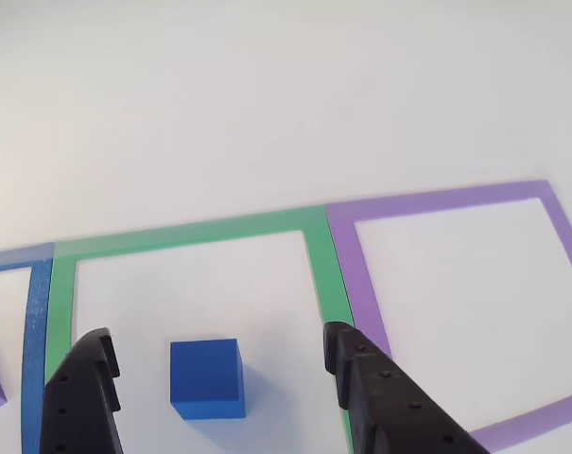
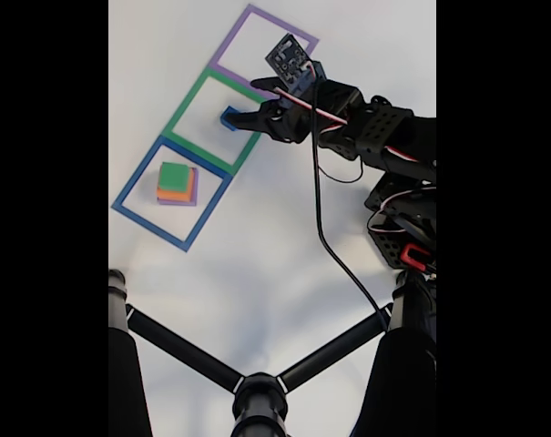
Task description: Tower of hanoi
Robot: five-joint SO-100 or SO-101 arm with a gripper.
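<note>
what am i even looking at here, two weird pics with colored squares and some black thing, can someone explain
Both pictures show one moment from two cameras. The black thing is a small robot arm on a white table. The fixed view looks at the whole scene from farther off; the black bars at its bottom seem to be a stand. The other view sits close behind the gripper, so its two black fingers poke in from the bottom edge.

On the table lie three flat square outlines in a row: blue frame, green frame and purple frame. A small blue cube sits inside the green one, between the open fingers; nothing is held. In the blue frame stands a stack: green block on orange on purple.
</note>
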